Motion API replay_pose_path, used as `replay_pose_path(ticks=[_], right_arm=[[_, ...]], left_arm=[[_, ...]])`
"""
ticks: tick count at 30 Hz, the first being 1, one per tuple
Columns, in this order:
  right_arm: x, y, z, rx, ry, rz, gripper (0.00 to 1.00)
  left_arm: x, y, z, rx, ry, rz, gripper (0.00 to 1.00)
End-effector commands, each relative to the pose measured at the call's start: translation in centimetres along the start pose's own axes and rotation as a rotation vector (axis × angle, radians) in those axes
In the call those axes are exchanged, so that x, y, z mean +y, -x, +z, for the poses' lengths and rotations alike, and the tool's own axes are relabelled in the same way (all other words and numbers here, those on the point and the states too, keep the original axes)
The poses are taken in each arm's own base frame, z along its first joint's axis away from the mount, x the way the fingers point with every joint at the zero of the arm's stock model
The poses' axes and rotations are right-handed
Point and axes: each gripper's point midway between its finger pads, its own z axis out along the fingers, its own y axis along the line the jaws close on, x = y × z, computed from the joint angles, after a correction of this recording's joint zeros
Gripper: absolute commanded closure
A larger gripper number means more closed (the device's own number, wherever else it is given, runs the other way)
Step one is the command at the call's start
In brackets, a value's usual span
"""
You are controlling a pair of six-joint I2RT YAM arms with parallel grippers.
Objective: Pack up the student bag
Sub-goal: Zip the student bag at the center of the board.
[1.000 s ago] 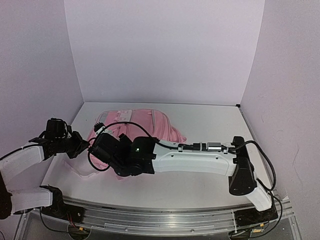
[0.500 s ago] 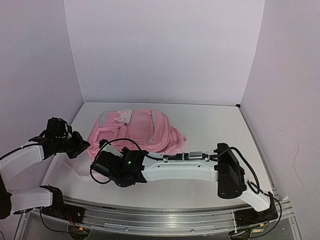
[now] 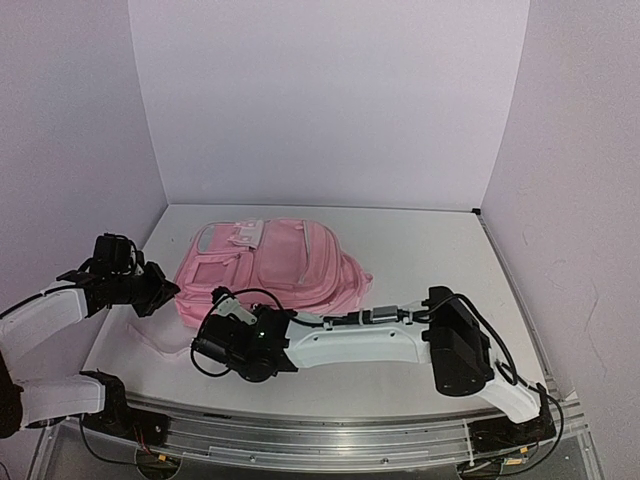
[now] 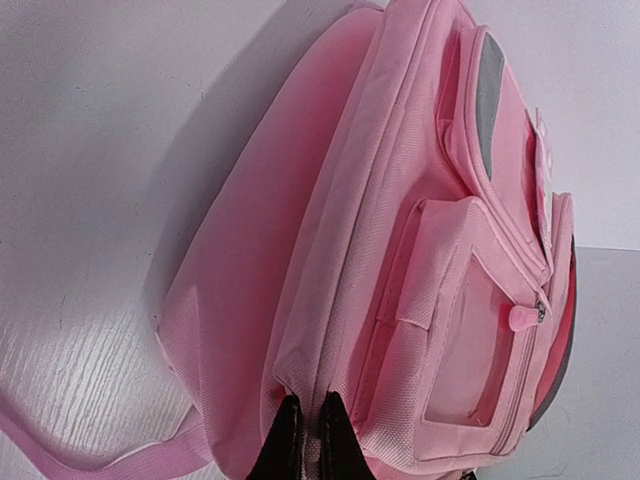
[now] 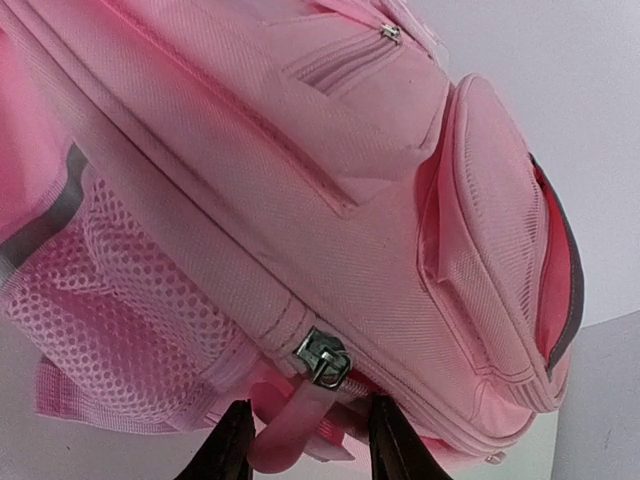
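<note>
The student bag (image 3: 285, 262) is a big pink backpack lying flat on the white table, left of centre. My left gripper (image 3: 163, 291) is at its left corner, shut on a fold of pink fabric at the seam (image 4: 308, 440). My right gripper (image 3: 220, 303) reaches across to the bag's near left edge. In the right wrist view its two black fingers stand apart on either side of the pink zip pull (image 5: 290, 425), which hangs from a metal slider (image 5: 322, 357). The fingers (image 5: 228, 445) do not press the pull.
A loose pink strap (image 3: 150, 343) trails on the table (image 3: 430, 250) near the left arm. A mesh side pocket (image 5: 130, 300) sits beside the slider. White walls close in the back and both sides; a metal rail (image 3: 330, 435) runs along the near edge.
The right arm has drawn back off the bag's top and swung down to its near left edge, and its jaws have narrowed around the zip pull. The left gripper holds still.
</note>
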Motion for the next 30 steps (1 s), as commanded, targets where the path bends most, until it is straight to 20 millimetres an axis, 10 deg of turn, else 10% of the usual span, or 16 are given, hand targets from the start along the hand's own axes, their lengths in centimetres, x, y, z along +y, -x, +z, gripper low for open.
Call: replay_pose_path(ticks=[1,30], right_arm=[[-3.3,1.3,-1.1,0.019,0.079,0.190,0.68],[-3.3,2.4,-1.9,0.092,0.341,0.436,0.60]], left_arm=[[-2.0,0.5,-0.9,0.000,-0.045,0.043,1.00],[-3.4,-0.7,-2.2,0.014,-0.153,0.033,1.00]])
